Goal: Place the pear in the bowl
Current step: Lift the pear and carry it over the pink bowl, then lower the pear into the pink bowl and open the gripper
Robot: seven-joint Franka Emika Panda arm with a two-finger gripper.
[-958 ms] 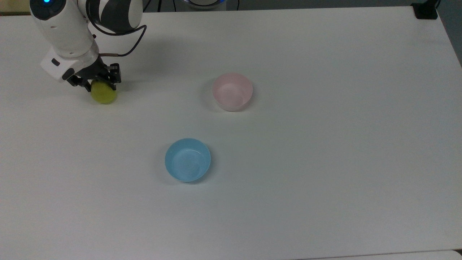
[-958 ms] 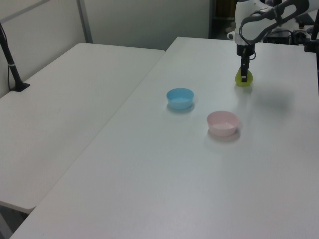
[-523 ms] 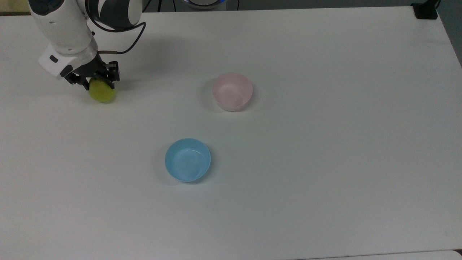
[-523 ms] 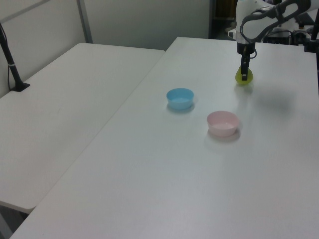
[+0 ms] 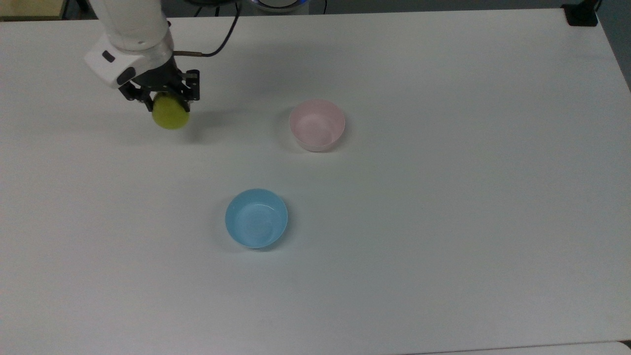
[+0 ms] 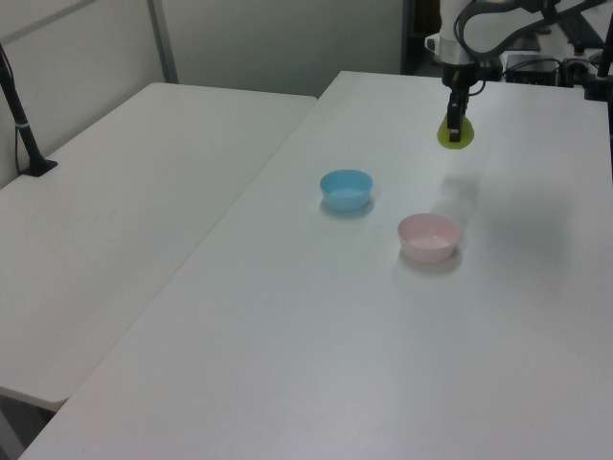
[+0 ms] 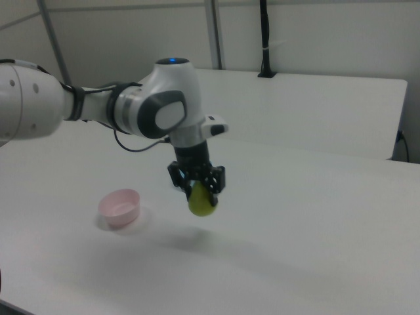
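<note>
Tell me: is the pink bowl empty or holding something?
Empty. The pink bowl shows only its bare whitish inside; the pear is off to the top view's left, held in the tool.

**Non-task items on and around the work surface**

- White table (image 5: 443, 222): matte top spanning nearly the whole top view.
- Light blue bowl (image 5: 256, 218): round, upright, standing lower centre-left of the top view; slightly right of centre in the left view (image 6: 346, 189).
- Second white table (image 6: 124, 211): left side of the left view.
- Black post (image 6: 21, 120): upright at that table's far left edge.
</note>
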